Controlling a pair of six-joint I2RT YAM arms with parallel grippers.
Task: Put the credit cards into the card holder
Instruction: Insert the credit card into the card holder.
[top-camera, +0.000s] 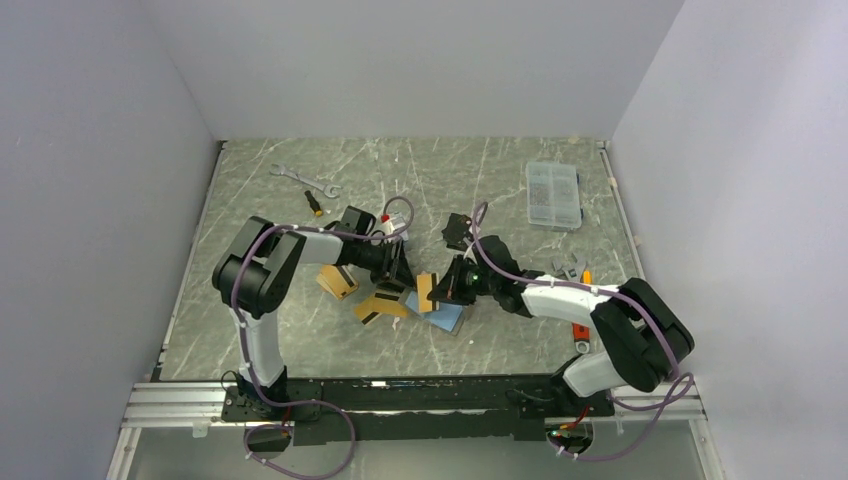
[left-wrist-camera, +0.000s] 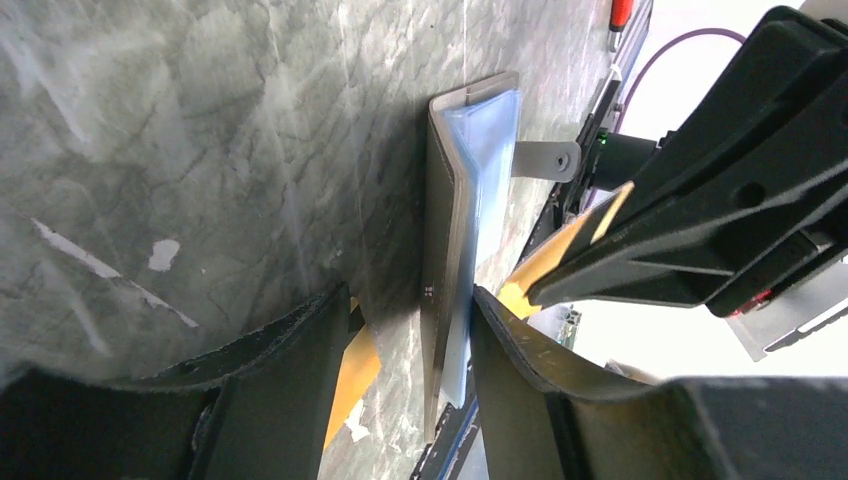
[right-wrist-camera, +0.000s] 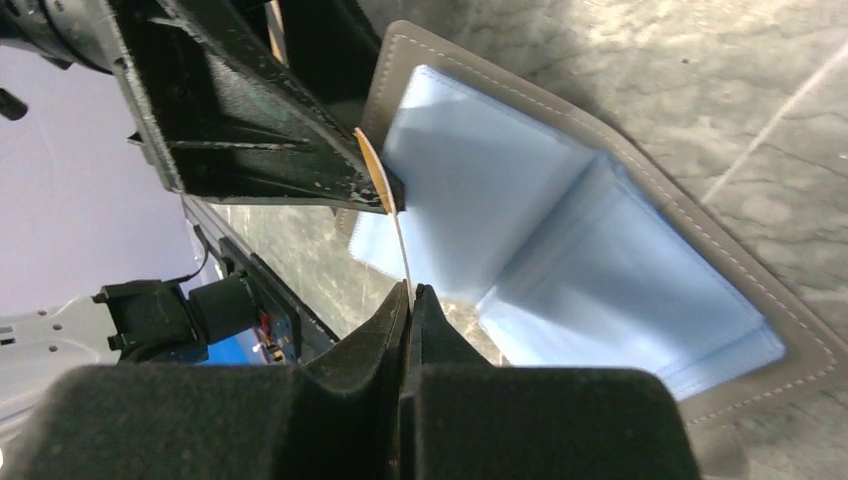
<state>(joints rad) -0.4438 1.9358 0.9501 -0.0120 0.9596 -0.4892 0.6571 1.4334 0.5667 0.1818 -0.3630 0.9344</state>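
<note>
The card holder (right-wrist-camera: 700, 250) lies open on the table, pale blue sleeves (right-wrist-camera: 560, 230) facing up; it shows in the top view (top-camera: 450, 318) and edge-on in the left wrist view (left-wrist-camera: 440, 250). My right gripper (right-wrist-camera: 410, 290) is shut on a gold-orange credit card (right-wrist-camera: 376, 180), seen edge-on, with its far end at the left sleeve. The held card also shows in the left wrist view (left-wrist-camera: 560, 250). My left gripper (left-wrist-camera: 410, 300) is open, its fingers straddling the holder's near edge, the right finger (left-wrist-camera: 520, 370) against the blue sleeve. Several more gold cards (top-camera: 338, 280) (top-camera: 378, 308) lie on the table to the left.
The right arm's wrist camera is behind the grippers. A clear compartment box (top-camera: 553, 194) is at the back right. A wrench (top-camera: 305, 181) and a small screwdriver (top-camera: 314, 203) lie at the back left. Small tools (top-camera: 575, 270) sit by the right arm.
</note>
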